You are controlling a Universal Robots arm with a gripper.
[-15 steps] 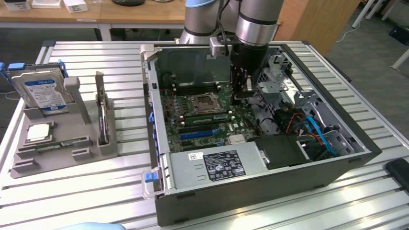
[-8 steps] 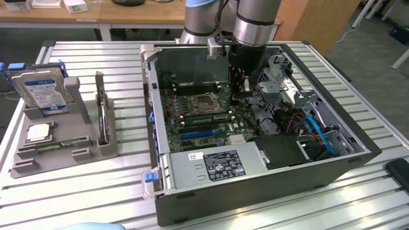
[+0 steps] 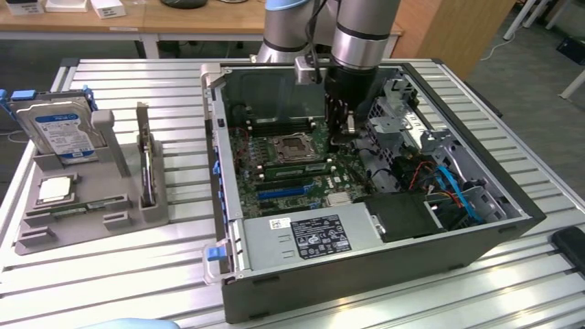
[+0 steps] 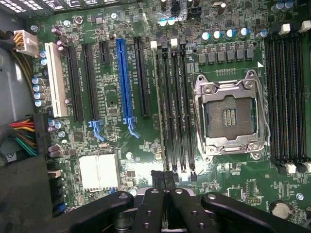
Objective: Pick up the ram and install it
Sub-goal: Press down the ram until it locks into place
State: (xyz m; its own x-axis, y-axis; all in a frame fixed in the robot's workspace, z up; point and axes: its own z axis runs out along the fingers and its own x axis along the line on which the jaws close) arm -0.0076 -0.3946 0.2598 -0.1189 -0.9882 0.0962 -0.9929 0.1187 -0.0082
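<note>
The ram [image 3: 87, 205], a narrow green stick, lies flat in the grey holder [image 3: 55, 236] on the table at the exterior view's left, well away from the arm. My gripper [image 3: 350, 129] hangs inside the open computer case [image 3: 384, 274], above the motherboard [image 3: 274, 175]. In the wrist view the gripper [image 4: 165, 175] is shut with its black fingertips pressed together and nothing between them. It hovers over one end of the black memory slots [image 4: 177, 107], which run beside the empty processor socket [image 4: 228, 116].
The grey holder also carries an upright hard drive [image 3: 59, 130], a tall dark expansion card [image 3: 144, 157] and a square silver processor [image 3: 55, 188]. Inside the case sit the power supply [image 3: 306, 236], drive cages [image 3: 402, 116] and coloured cables [image 3: 453, 188]. A blue expansion slot [image 4: 124, 77] lies alongside the memory slots.
</note>
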